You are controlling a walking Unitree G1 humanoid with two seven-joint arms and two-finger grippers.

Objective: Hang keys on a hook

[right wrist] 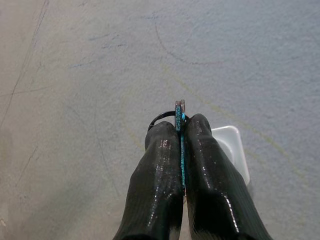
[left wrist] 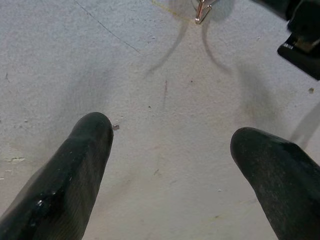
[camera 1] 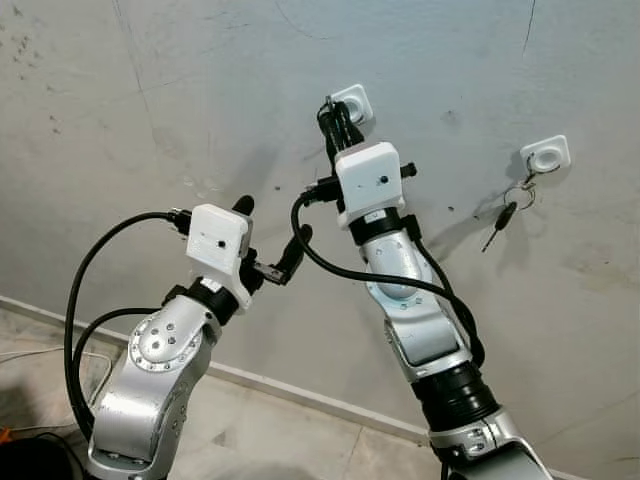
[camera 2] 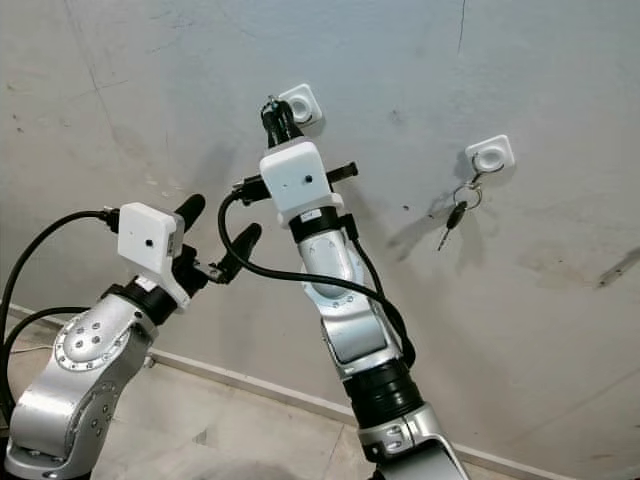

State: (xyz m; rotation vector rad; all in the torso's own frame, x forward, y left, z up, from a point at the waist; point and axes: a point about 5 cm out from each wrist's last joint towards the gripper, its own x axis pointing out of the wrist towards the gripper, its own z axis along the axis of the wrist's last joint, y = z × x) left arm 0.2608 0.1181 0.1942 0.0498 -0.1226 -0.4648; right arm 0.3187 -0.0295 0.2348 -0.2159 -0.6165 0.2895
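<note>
Right gripper (right wrist: 181,131) pinching a key (right wrist: 180,112) at a white wall hook (camera 1: 352,102), left gripper (left wrist: 172,145) spread apart, other keys (camera 1: 508,208) on second hook (camera 1: 545,155), no writing readable

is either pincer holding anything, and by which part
The right pincer pinches a key flat between its fingertips, near the ring end. The left pincer holds nothing.

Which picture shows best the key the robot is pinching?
The right wrist view: the key stands edge-on, clamped between the right gripper fingers, its ring beside the white hook. In both eye views the gripper reaches that hook, but the key is too small to make out. The left wrist view shows wall and the open left gripper.
</note>
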